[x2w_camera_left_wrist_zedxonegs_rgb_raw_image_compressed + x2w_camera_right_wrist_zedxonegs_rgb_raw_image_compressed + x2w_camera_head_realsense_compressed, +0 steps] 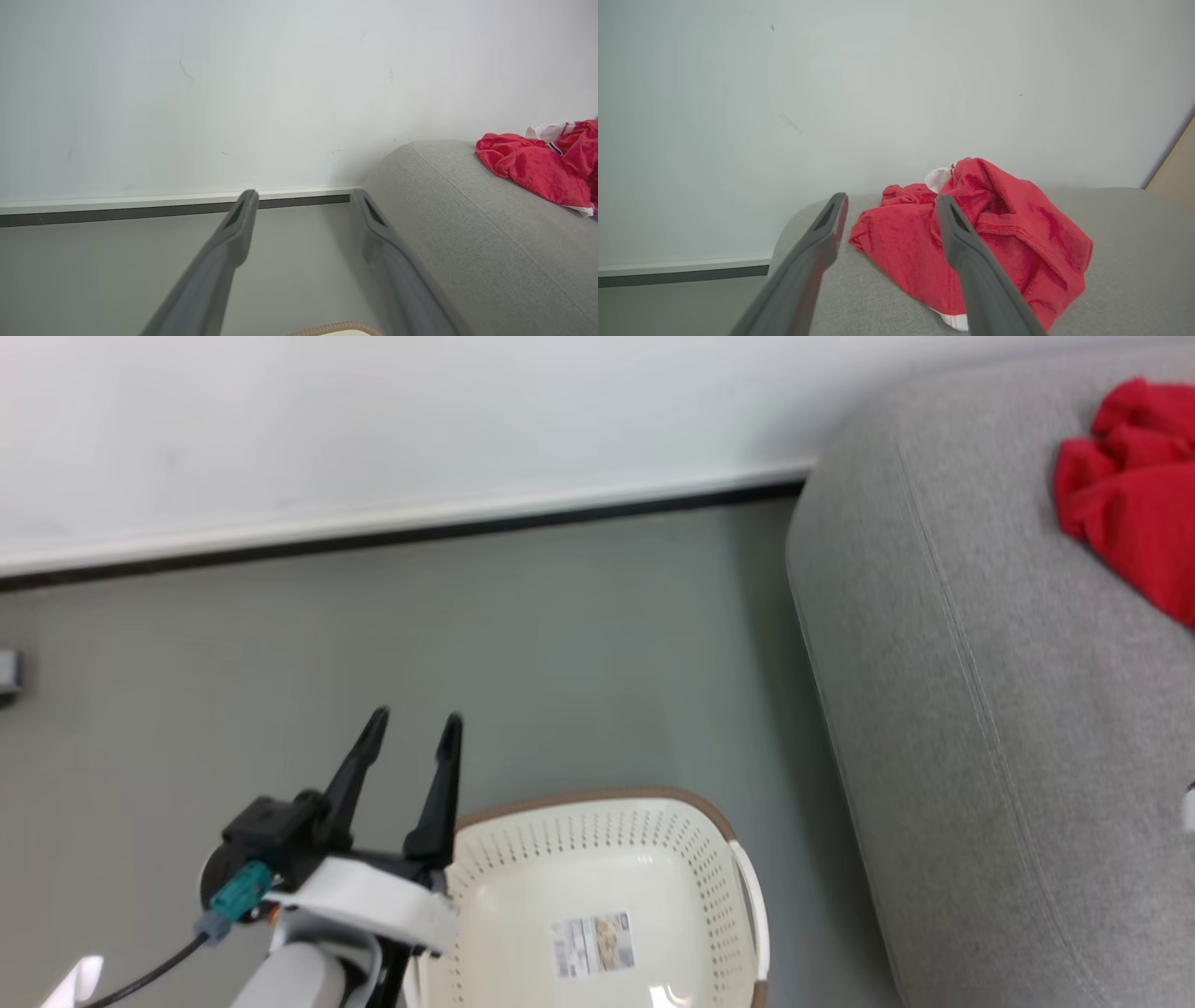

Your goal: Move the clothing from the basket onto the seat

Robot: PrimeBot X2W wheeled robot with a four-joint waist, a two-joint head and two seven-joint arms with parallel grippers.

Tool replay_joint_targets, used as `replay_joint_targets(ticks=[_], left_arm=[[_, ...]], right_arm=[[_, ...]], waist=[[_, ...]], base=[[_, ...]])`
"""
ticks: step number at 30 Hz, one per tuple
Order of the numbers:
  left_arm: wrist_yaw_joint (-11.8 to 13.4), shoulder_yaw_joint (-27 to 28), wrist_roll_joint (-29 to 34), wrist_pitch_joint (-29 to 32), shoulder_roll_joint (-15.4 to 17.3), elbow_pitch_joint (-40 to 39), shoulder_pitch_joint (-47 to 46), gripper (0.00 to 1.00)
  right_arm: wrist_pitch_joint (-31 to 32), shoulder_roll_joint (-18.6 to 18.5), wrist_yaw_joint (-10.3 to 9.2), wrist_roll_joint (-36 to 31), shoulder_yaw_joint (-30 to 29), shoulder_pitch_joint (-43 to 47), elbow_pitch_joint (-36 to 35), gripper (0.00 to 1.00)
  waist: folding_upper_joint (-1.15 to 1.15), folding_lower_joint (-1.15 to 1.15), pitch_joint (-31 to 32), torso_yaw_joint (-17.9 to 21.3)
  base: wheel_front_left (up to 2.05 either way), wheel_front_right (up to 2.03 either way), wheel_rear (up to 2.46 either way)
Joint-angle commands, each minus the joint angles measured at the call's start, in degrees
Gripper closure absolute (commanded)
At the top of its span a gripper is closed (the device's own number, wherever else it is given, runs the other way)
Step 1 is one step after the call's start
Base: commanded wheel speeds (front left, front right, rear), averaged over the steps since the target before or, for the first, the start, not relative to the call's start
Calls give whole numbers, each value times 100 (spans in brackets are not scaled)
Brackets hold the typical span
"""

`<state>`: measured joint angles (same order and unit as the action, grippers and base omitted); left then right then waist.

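We are viewing the basket (597, 795), lower centre, holding a paper label (593, 945); the clothing (1134, 495) is lying on the seat (980, 663), upper right; left gripper (415, 717) and right gripper (891, 197) are both gaping wide, unladen

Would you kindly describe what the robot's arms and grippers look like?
The left gripper has two long, tapering black fingers on a black body, a white wrist cuff, a teal connector with a black cable, and a pale forearm. The right gripper shows matching dark grey fingers.

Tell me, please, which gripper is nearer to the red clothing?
Right. The right gripper hovers open right by the clothing; the left gripper is beside the basket, well away.
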<state>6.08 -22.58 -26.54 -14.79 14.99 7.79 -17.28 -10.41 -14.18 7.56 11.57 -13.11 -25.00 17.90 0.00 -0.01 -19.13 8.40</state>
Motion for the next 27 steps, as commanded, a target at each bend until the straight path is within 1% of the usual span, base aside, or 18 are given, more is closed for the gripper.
replay_joint_targets(ticks=[1,5,9,10,14,17,21,27], left_arm=[[24,87,-45,-34,-27,114,171,0],[53,389,60,-38,-91,294,486,0],[42,742,192,-38,-213,417,823,0],[42,742,192,-38,-213,417,823,0],[-8,1061,345,-38,-352,542,1101,0],[-80,1260,454,-38,-463,607,1274,0],[-197,1488,656,-38,-562,663,1464,0],[-334,1767,895,-37,-687,673,1721,0]], right_arm=[[21,133,-15,-81,-23,316,-263,0],[-18,593,-15,-215,83,926,-845,0],[-80,897,-15,-139,202,1457,-1195,0],[-80,897,-15,-139,202,1457,-1195,0],[-174,1037,-15,-75,387,1950,-1276,0],[-228,1096,-15,-178,556,2274,-1312,0],[-302,1124,-15,-253,632,2587,-1262,0],[-393,1126,-15,-140,756,2884,-1088,0]], waist=[[0,1,345,-214],[0,1,688,-317],[0,1,973,-399],[0,1,973,-399],[0,1,1223,-488],[0,1,1377,-533],[0,1,1548,-564],[0,1,1776,-601]], base=[[0,0,0],[0,0,0],[0,0,0],[0,0,0],[0,0,0],[0,0,0],[0,0,0],[0,0,0]])
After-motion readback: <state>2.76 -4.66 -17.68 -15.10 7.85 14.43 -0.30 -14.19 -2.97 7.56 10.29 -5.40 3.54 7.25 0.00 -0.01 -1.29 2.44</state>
